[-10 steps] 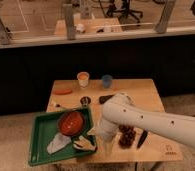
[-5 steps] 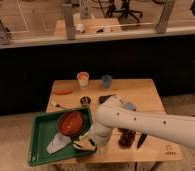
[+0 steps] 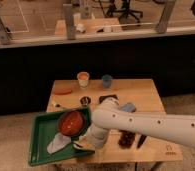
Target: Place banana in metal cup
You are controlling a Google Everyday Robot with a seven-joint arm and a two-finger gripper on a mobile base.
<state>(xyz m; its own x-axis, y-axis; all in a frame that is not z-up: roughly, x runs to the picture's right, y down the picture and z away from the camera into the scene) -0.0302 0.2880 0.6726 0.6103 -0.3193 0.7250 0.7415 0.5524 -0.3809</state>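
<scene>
Pale-yellow banana (image 3: pixel 79 146) lies in the green tray's (image 3: pixel 38 150) five-o'clock corner. Its visible end pokes out at nine o'clock from the gripper (image 3: pixel 87 144), which sits right over it; gripping or not, I cannot tell. Metal cup (image 3: pixel 84 101) stands at twelve o'clock, well apart.

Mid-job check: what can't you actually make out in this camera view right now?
- tool, low over the right edge of the green tray: mostly hidden by the arm.
- banana: only a pale sliver shows beside the tool; whether they touch is unclear.
- metal cup, behind the arm: too small to see inside.
- dark items by the forearm: blurred, partly covered, unidentifiable.
</scene>
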